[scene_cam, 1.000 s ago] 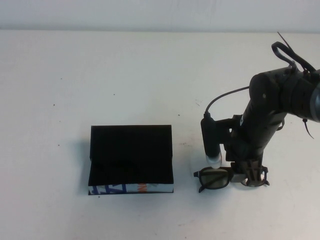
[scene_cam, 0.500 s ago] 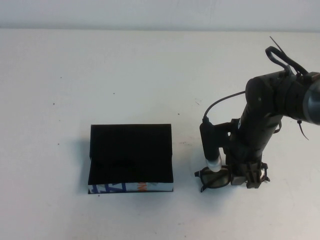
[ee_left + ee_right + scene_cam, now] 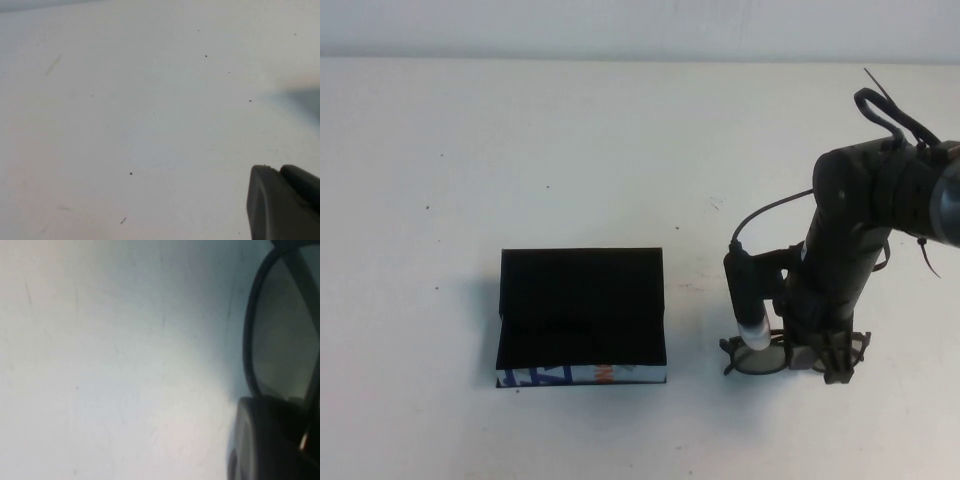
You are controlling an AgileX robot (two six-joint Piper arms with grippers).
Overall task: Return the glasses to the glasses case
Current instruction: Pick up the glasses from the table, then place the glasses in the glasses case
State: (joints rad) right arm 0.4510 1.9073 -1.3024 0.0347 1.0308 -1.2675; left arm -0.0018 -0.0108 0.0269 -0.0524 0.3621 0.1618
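Note:
The glasses point(image 3: 757, 359), dark and thick-rimmed with greyish lenses, lie on the white table right of the glasses case. My right gripper point(image 3: 828, 362) points straight down onto their right half and looks shut on the frame. In the right wrist view one lens point(image 3: 280, 340) shows close up beside a dark finger point(image 3: 265, 440). The glasses case point(image 3: 582, 315) is a black box with its flap lid up and a white, blue and orange strip along its near side. My left gripper point(image 3: 287, 202) is out of the high view; its fingers sit together over bare table.
The white table point(image 3: 570, 150) runs to a pale wall at the back. The right arm's wrist camera, a black cylinder with a white tip point(image 3: 747, 300), hangs over the left lens. A cable point(image 3: 770, 205) loops off the arm.
The right arm has lowered and shifted slightly right onto the glasses. The glasses have turned from a slanted to a more level position and moved a little right. The case has not moved.

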